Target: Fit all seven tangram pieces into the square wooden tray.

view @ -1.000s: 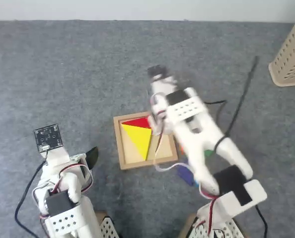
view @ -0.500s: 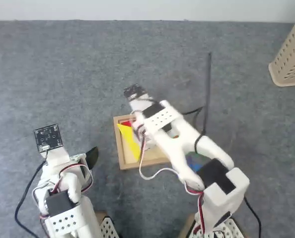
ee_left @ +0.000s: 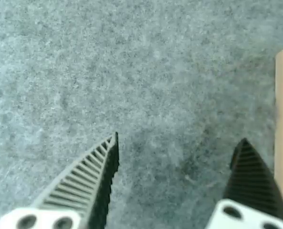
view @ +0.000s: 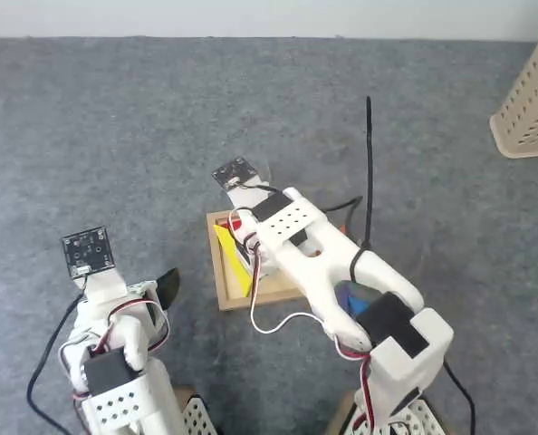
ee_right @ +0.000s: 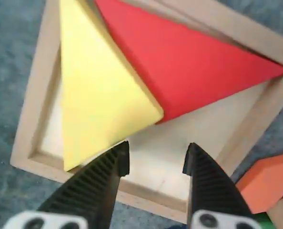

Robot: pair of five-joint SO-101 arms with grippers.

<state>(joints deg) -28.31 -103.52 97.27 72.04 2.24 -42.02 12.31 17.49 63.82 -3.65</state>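
In the high view, the square wooden tray is seen at the middle of the grey counter. The yellow triangle and a sliver of the red triangle are lodged inside it, against its left and far walls. The right arm is stretched over the tray. Blue and green pieces are glimpsed under that arm, just right of the tray. The left arm is parked well left of the tray.

In the left wrist view, the left jaws are spread wide over bare counter, with nothing held and one tray edge just beside them.

In the right wrist view, the right jaws are spread and empty above the tray's bare floor, close to the yellow triangle's tip. An orange piece is seen just outside the tray's rim.

The pieces are judged to be light, stiff, flat blocks with smooth painted faces. They would probably best be pinched across two opposite edges, low against the counter, since little height is offered for a hold.

No writing can be made out on the tray or the pieces.
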